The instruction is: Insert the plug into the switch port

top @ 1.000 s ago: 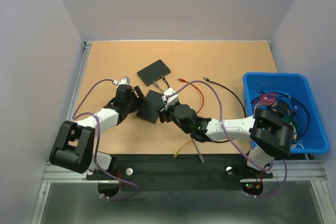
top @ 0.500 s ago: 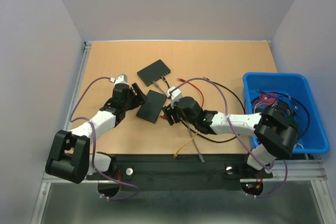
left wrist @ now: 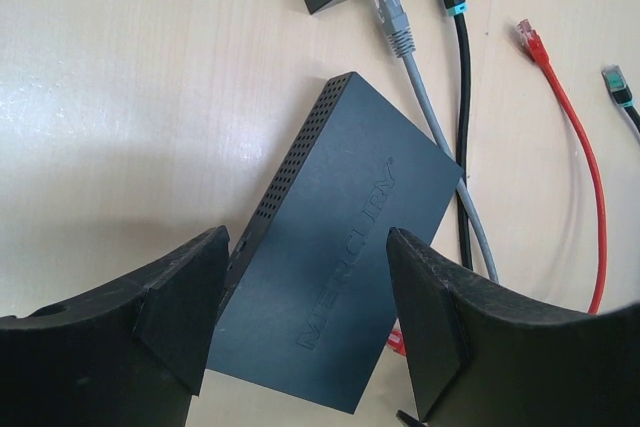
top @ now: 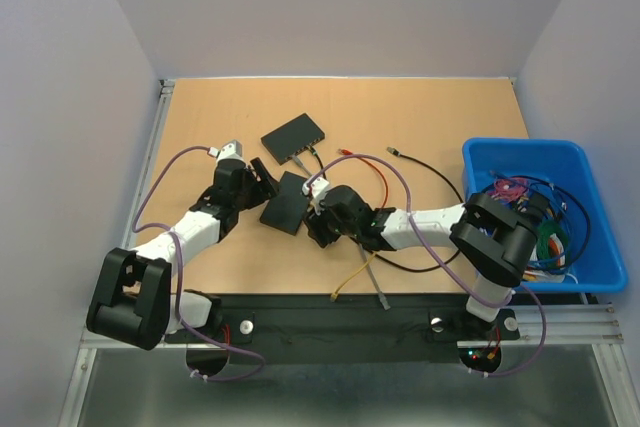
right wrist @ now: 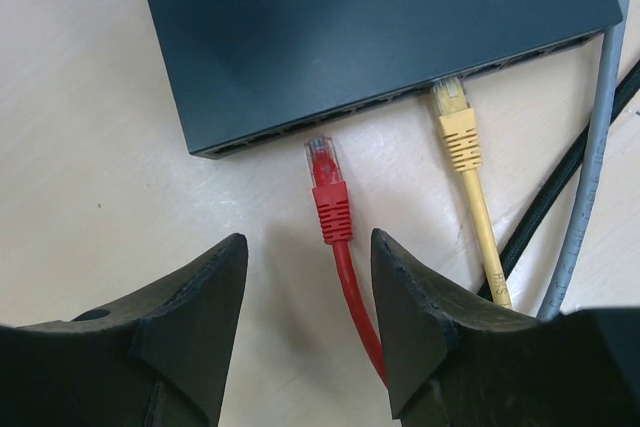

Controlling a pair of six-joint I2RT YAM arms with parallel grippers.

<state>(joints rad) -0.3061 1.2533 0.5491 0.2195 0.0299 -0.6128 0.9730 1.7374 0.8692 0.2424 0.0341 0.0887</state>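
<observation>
The red plug (right wrist: 326, 187) lay on the bench (right wrist: 80, 147) just short of the Mercury switch (right wrist: 370, 27), its tip pointing at the port face but not in, while the yellow plug (right wrist: 455, 127) sat at a port farther along that face. The right hand (right wrist: 308, 277) was released, its fingers spread wide either side of the red plug's cable. The left hand (left wrist: 308, 247) was also released, over the switch's opposite end.

The red plug (right wrist: 322, 165) lies flat, its clear tip just short of the port face of the black switch (right wrist: 370, 27).
</observation>
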